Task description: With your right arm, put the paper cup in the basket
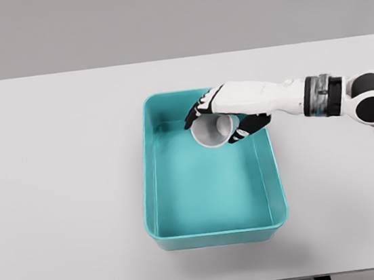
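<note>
Over the far half of the teal basket (pixel 153 185) you've got the right hand (pixel 228 111), arm reaching in from the right edge across the white table (pixel 56 183). Its fingers are curled around the paper cup (pixel 212 131), gripping it from above with the cup tipped so its open mouth faces the camera. Cup sits within the basket's outline near the back wall; you can't tell whether it touches the floor.
</note>
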Controlling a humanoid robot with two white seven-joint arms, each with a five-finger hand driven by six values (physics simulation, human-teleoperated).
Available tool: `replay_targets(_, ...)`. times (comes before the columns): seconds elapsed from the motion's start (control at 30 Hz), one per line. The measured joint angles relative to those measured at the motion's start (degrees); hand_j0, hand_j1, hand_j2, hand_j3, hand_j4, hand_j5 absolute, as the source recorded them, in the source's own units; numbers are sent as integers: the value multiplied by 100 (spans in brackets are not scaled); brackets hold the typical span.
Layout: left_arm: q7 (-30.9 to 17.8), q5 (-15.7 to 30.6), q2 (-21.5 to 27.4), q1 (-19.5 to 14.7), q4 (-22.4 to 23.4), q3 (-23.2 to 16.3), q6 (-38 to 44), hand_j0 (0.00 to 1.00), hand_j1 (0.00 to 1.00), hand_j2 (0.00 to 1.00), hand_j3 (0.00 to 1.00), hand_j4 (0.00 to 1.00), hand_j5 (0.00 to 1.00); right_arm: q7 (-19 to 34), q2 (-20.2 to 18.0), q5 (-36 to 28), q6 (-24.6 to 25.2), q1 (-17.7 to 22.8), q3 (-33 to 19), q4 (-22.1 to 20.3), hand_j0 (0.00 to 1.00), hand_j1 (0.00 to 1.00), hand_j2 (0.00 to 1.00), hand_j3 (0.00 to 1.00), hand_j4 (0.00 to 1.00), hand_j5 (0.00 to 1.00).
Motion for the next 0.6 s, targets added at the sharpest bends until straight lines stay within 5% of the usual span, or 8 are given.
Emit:
replay_targets(0.27,0,0,0,0,0,0,-1,100,100,100,100,100,100,1,222,939,54,-9,266,-32,75,75,75,75,75,75)
replay_targets(0.3,0,0,0,0,0,0,0,100,100,100,100,100,100,1,243,1018,55,-9,285,-35,81,81,81,81,81,81)
replay_targets(0.33,0,0,0,0,0,0,0,100,100,100,100,100,100,1,260,1075,52,-9,298,-42,100,100,100,100,100,100)
replay_targets(0.6,0,0,0,0,0,0,-1,100,100,100,100,100,100,0,302,1191,42,-18,323,-85,100,100,100,100,100,100)
